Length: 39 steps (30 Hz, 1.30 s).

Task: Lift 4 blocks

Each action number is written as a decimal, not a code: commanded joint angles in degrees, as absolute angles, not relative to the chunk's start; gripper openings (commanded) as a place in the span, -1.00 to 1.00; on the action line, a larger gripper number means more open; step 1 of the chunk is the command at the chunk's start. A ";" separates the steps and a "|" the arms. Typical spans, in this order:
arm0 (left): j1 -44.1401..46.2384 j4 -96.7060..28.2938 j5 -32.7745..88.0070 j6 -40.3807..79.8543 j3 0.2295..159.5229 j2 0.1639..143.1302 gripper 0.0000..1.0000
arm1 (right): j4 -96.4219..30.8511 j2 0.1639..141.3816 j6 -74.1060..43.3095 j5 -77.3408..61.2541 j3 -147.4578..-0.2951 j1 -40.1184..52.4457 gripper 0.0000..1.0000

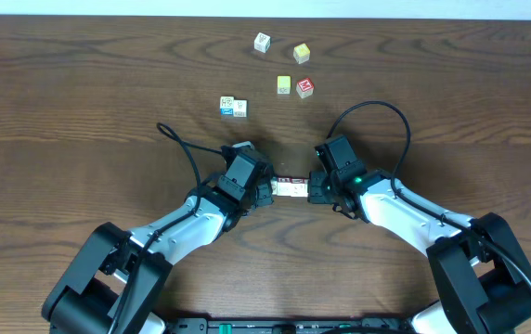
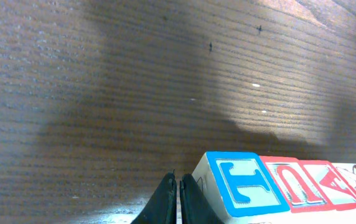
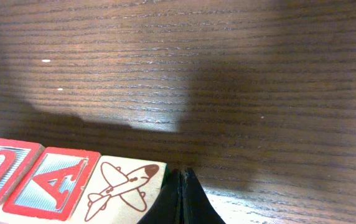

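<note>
Between the closed left hand [image 1: 266, 190] and closed right hand [image 1: 315, 188], the blocks [image 1: 291, 188] sit squeezed end-to-end.

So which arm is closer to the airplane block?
Right. The right gripper touches the airplane block; the left gripper sits at the opposite end, beside the blue block.

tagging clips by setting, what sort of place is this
Likely a robot lab workbench: a plain wooden table, two robot arms meeting at a row of alphabet blocks, loose cubes beyond.
</note>
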State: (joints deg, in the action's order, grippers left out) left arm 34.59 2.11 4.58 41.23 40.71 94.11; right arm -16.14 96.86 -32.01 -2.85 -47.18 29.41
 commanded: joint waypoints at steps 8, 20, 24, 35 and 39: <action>37.67 5.02 21.12 44.60 43.35 94.30 -0.87 | -15.18 97.21 -34.26 -24.51 -50.65 30.68 -0.97; 37.67 4.32 19.84 46.85 43.35 94.30 -0.86 | -15.79 97.21 -36.42 -24.51 -50.65 29.91 -0.97; 37.65 3.77 19.35 47.18 43.35 94.30 -0.86 | -15.88 97.21 -36.45 -24.47 -50.65 29.85 -0.97; 37.56 2.83 17.04 50.09 43.35 94.30 -0.86 | -16.49 97.21 -38.15 -24.45 -50.65 27.86 -0.98; 37.50 2.81 16.82 50.28 43.35 94.30 -0.86 | -16.53 97.21 -38.15 -24.25 -50.65 27.68 -0.97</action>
